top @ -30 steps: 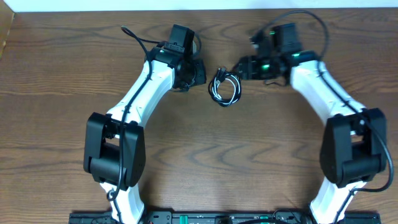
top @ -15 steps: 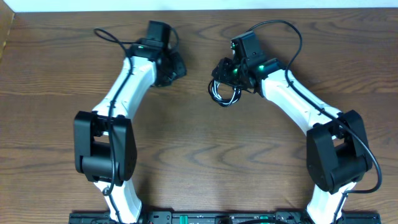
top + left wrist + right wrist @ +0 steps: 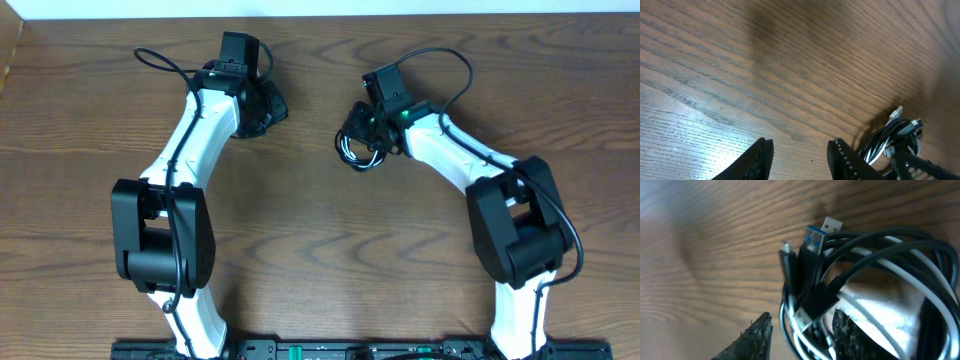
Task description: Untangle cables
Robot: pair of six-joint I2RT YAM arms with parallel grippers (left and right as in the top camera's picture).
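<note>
The cables, one white and one black, lie wound together in a small coil on the wooden table. In the right wrist view the cables fill the right half of the frame, with a blue USB plug and a small black plug sticking out. My right gripper stands over the coil's upper left edge. The right gripper is open, its fingers straddling a few strands, with a gap still showing at the left finger. My left gripper hangs open and empty to the left, apart from the cables.
Thick black arm wires loop above each wrist. The table's far edge runs along the top. The arm bases stand at the near edge.
My right arm has swung left onto the coil and its jaws have narrowed around some strands. The left arm has drawn back to the left, away from the cables.
</note>
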